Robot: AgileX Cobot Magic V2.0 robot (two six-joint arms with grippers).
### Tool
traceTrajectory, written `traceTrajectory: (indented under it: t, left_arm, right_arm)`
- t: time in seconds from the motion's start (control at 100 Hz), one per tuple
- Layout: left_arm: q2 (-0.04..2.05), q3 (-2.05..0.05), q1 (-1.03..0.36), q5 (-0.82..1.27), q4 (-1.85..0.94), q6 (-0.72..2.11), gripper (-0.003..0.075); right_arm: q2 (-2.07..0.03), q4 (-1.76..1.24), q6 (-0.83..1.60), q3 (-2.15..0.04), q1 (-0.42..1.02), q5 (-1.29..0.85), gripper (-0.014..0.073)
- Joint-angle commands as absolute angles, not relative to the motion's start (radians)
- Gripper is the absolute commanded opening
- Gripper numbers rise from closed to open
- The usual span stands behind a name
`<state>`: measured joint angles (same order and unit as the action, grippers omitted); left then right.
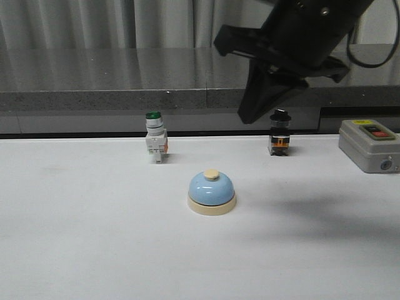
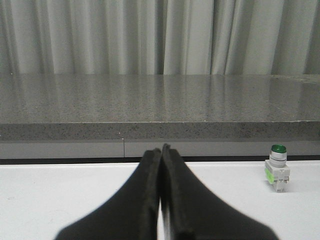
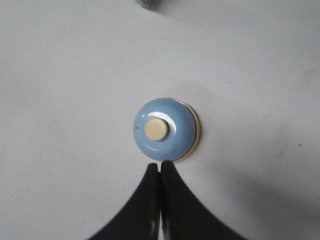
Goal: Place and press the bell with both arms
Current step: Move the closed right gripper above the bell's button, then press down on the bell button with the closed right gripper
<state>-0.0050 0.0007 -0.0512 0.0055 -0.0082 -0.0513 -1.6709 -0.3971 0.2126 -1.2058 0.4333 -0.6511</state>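
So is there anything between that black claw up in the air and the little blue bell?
Nothing visible. The right gripper hangs shut above the bell with only open air between them. The green-capped switch, black-capped switch and grey box all stand farther back.

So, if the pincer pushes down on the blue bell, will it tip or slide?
The bell probably will not tip: its cream base is wide and flat on the table. It may slide if pushed off-centre, since the dome looks glossy. The shut right pincer should aim at the button.
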Motion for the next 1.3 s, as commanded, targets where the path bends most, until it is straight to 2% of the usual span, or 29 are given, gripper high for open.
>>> traceTrajectory:
  t: [0.0, 0.38, 1.29]
  left_arm:
    - [-0.035, 0.043, -0.05, -0.075, -0.007, -0.062, -0.002]
    - [-0.035, 0.043, -0.05, -0.075, -0.007, -0.062, -0.002]
    - [-0.035, 0.043, -0.05, -0.075, -0.007, -0.062, -0.002]
  right_arm:
    - [-1.683, -0.416, 0.226, -1.276, 0.447, -0.611, -0.006]
    - [-1.84, -0.411, 0.226, -1.387, 0.475, -0.618, -0.006]
    - [-1.929, -0.38, 0.226, -1.406, 0.478, -0.639, -0.006]
